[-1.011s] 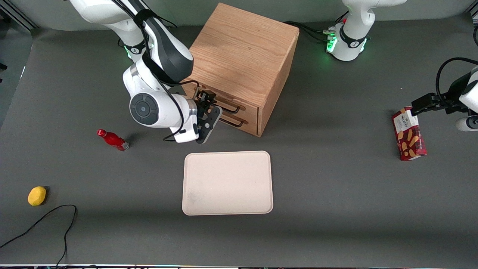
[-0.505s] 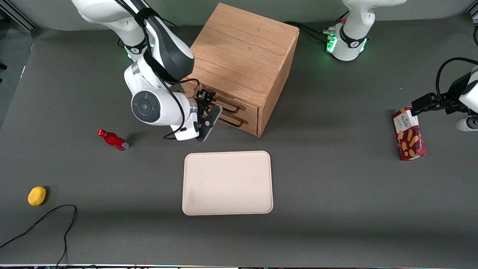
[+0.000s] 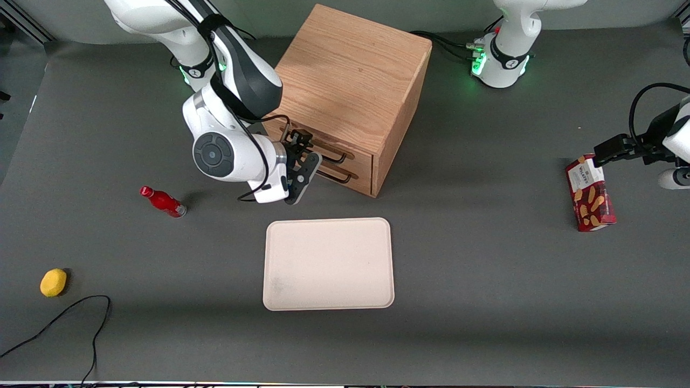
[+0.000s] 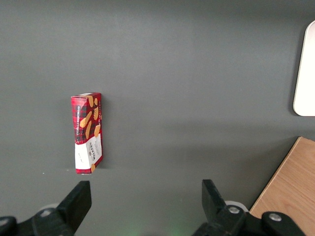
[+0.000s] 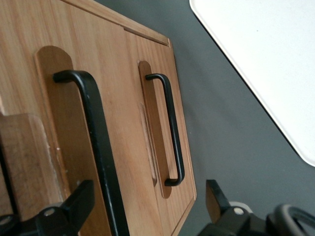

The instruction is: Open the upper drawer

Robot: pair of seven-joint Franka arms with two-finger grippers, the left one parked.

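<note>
While the oak cabinet stands at the table's twelve o'clock end as seen from the front camera, its upper drawer sits flush in the cabinet face, with the lower drawer directly beneath it. The end effector hangs just in front of the drawer fronts, its fingers spread apart and gripping nothing. In the right wrist view one fingertip lies close beside the upper drawer's black bar handle, while the other sits clear of the wood; the lower handle lies between them, farther off. A beige tray lies at the table's centre, nearer the front camera than the cabinet. Toward the working arm's end rest a red bottle and a yellow lemon; a red biscuit box lies toward the parked arm's end.
</note>
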